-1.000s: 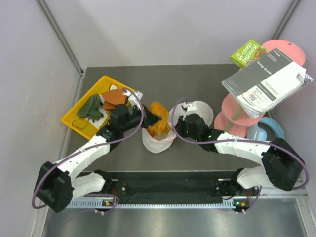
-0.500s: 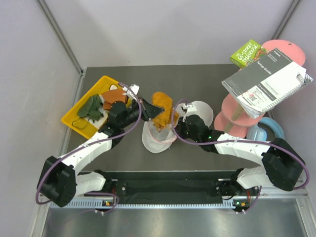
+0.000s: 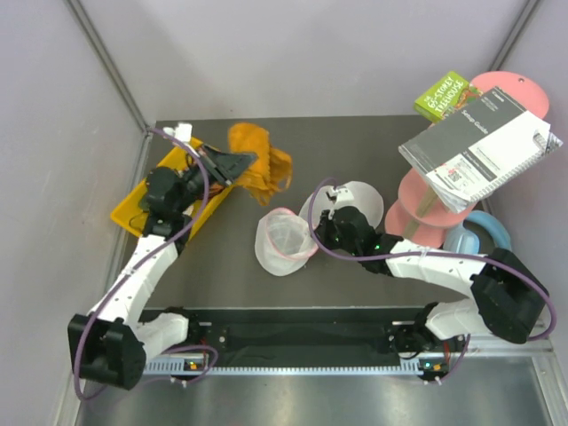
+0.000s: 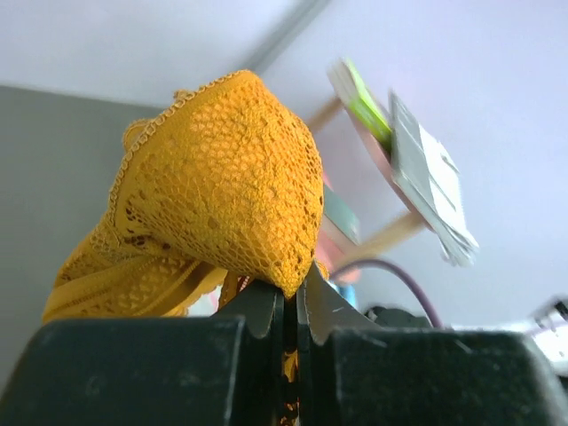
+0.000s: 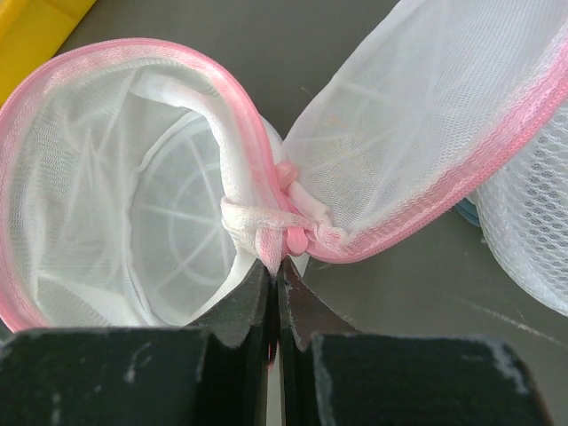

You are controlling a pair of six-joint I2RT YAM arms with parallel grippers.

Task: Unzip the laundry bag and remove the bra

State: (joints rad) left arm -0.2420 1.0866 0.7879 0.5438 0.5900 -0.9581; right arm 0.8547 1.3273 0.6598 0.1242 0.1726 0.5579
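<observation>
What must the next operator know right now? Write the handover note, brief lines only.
Left gripper: shut on the bra, which is held up beside the yellow tray, clear of the bag.
Right gripper: shut on the pink rim of the laundry bag, which lies open on the table. Nothing orange shows inside it.
Done: bag unzipped, bra out.
Left: probably only setting the bra down and opening both grippers.
</observation>
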